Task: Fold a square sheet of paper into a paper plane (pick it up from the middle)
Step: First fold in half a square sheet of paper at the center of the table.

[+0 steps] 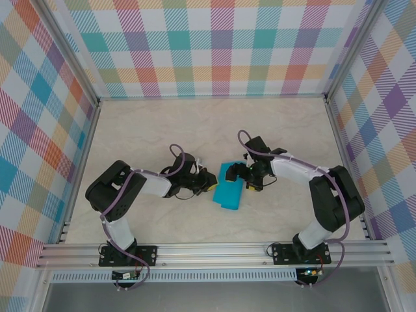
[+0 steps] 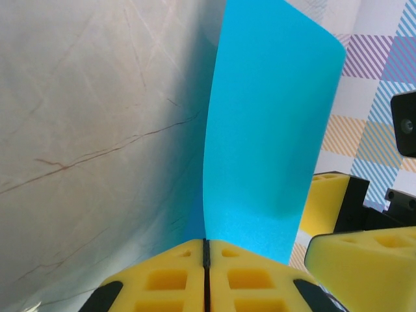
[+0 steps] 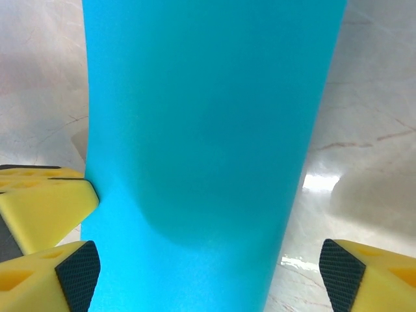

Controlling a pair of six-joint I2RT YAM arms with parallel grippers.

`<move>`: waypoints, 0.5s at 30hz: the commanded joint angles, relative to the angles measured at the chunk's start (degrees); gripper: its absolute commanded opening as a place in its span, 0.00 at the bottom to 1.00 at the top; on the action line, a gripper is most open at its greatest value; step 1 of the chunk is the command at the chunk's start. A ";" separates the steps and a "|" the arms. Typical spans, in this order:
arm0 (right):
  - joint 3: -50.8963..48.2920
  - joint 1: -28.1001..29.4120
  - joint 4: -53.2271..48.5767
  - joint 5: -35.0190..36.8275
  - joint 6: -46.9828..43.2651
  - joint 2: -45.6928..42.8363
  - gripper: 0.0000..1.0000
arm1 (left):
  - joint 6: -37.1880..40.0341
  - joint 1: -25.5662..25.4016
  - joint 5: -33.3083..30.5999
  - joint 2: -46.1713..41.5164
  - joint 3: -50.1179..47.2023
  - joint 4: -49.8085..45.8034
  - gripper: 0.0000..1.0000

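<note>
Teal-blue and unmarked, the square sheet of paper [image 1: 229, 186] sits mid-table between the 2 grippers, bowed rather than flat. From above it reads as a tilted rectangle with a darker near edge. In the left wrist view the sheet [image 2: 270, 130] rises from the seam of the left gripper [image 2: 205, 250], whose 2 yellow fingers [image 2: 169, 279] are pressed together on its lower edge. From above, that left gripper [image 1: 207, 181] meets the sheet's left side, and the right gripper [image 1: 250, 174] is at its right side. The right wrist view shows the paper [image 3: 208, 130] running down between that gripper's fingers [image 3: 364, 276], which stand wide apart. The finger at picture right is well clear of the sheet, and the other is just beside its edge. The left gripper's closed fingers [image 3: 45, 201] touch the sheet's edge there. Underneath lies a pale marbled table [image 1: 195, 123], enclosed by checked walls [image 1: 221, 45].
</note>
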 commanded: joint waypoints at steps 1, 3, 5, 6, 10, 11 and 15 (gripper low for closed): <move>-2.57 -0.21 1.12 -0.02 2.59 -2.36 0.89 | 0.57 -1.58 -0.82 0.82 1.70 -0.30 0.08; -3.69 -0.22 2.45 -0.83 3.51 -3.04 0.85 | 0.59 -2.01 -0.74 1.31 2.35 -0.38 0.08; -4.10 -0.23 2.43 -0.55 3.98 -2.96 0.78 | 0.51 -2.39 -0.69 1.95 3.00 -0.44 0.08; -4.18 -0.23 2.43 -0.25 4.07 -2.85 0.76 | 0.54 -2.55 -0.65 2.14 3.16 -0.48 0.08; -4.15 -0.21 2.19 1.07 4.25 -1.42 0.64 | 0.81 -2.80 -0.98 2.26 3.68 -1.42 0.09; -3.95 -0.23 1.94 1.32 4.20 -0.78 0.62 | 1.00 -2.84 -1.23 2.03 3.81 -2.06 0.11; -3.24 -0.23 1.27 2.53 3.99 1.53 0.54 | 2.63 -2.84 -3.62 -0.30 4.16 -6.26 0.19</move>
